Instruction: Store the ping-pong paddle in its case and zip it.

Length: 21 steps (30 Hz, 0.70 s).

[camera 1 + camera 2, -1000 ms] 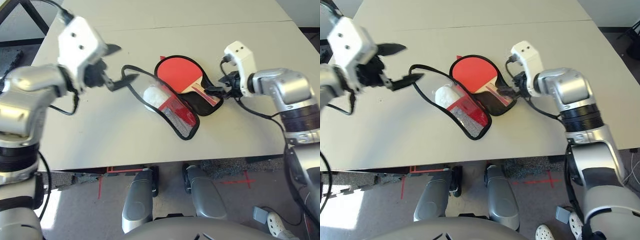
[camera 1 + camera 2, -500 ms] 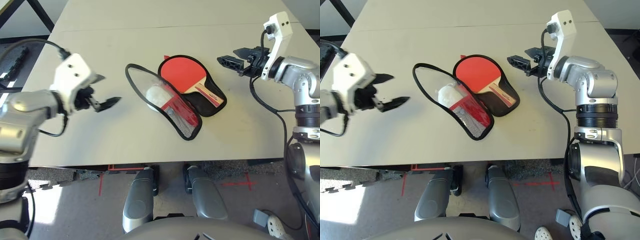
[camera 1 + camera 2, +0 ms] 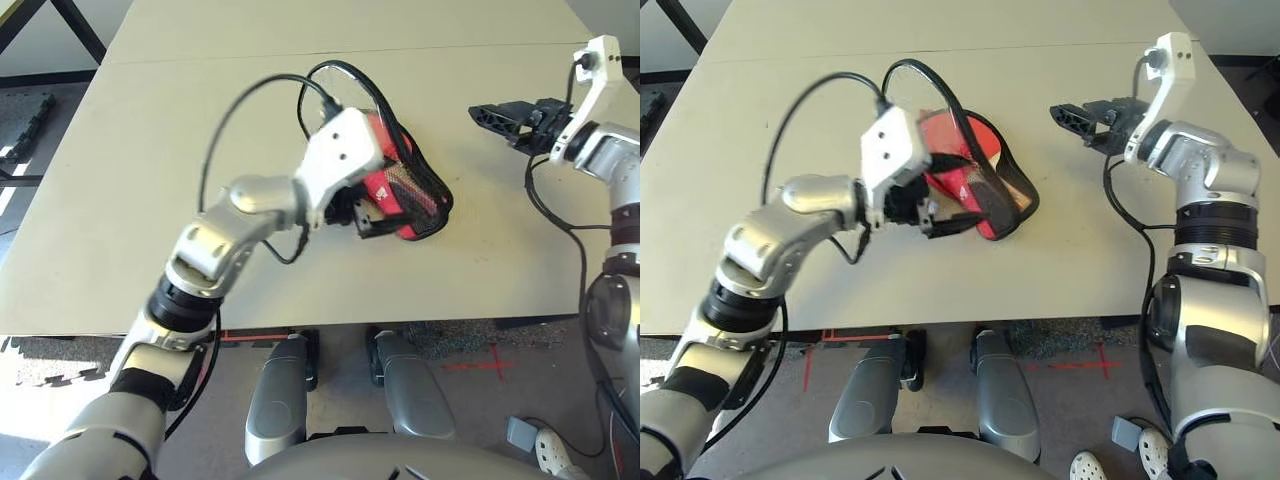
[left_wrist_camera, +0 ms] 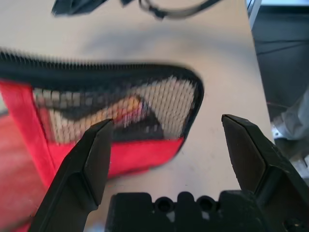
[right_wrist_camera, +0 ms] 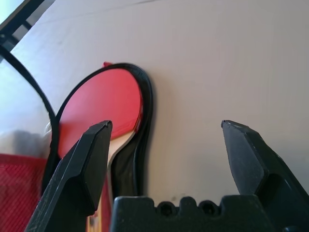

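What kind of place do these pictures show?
Probably a lab or workshop room: a plain beige table, red tape marks on the grey floor, and a power strip lying there.

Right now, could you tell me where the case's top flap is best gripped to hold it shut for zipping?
Probably the case flap's narrow handle end, taken from the robot's near side. There the mesh flap lies folded over the ping-pong paddle, its piped edge thin enough to pinch, and the left gripper already faces it with open jaws.

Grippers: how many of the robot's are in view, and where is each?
2. The left gripper is open at the red case, beside its mesh end on the table. The right gripper is open above the table, apart from the case, to its right.
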Tool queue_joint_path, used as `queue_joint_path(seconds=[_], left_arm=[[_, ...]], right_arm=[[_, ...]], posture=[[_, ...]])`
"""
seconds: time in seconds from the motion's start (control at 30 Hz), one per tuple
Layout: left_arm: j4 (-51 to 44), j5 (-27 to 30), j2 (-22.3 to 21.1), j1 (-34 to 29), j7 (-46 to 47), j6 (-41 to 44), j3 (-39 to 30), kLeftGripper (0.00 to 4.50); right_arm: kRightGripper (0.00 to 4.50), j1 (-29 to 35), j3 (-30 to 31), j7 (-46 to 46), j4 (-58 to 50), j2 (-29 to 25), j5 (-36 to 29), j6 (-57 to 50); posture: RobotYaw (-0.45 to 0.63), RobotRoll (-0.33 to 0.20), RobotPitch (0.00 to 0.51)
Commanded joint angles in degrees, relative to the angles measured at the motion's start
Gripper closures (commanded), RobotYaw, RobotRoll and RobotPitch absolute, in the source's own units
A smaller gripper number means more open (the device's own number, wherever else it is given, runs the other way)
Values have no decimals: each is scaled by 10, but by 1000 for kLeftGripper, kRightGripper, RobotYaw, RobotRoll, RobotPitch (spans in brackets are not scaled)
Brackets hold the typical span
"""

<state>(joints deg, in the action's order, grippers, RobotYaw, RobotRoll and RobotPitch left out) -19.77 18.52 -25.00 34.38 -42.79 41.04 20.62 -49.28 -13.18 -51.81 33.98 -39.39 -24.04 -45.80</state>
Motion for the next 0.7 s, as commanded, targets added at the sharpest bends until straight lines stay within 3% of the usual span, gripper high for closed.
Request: queue_joint_path(seconds=[0.03, 0.13, 0.3, 0.43, 0.57, 0.7], left_arm=[[10, -16, -10, -16, -2, -23, -6, 0], [45, -34, 17, -11, 17, -45, 0, 0], [158, -92, 114, 38, 75, -90, 26, 0], [233, -132, 164, 75, 100, -124, 36, 0], [252, -151, 169, 84, 97, -144, 32, 0], [219, -143, 131, 81, 64, -136, 10, 0]], right_arm=[[17, 17, 4, -11, -27, -7, -13, -28], [17, 21, 1, -7, -31, -5, -12, -31], [17, 22, 3, -3, -30, 1, -10, -27], [17, 30, 3, 0, -43, 5, -12, -31], [17, 46, 5, -6, -62, 1, -15, -43], [17, 59, 17, -22, -77, -7, -19, -67]], posture=[[57, 0, 220], [58, 0, 223], [52, 0, 222], [44, 0, 222], [27, 0, 224], [25, 0, 225]])
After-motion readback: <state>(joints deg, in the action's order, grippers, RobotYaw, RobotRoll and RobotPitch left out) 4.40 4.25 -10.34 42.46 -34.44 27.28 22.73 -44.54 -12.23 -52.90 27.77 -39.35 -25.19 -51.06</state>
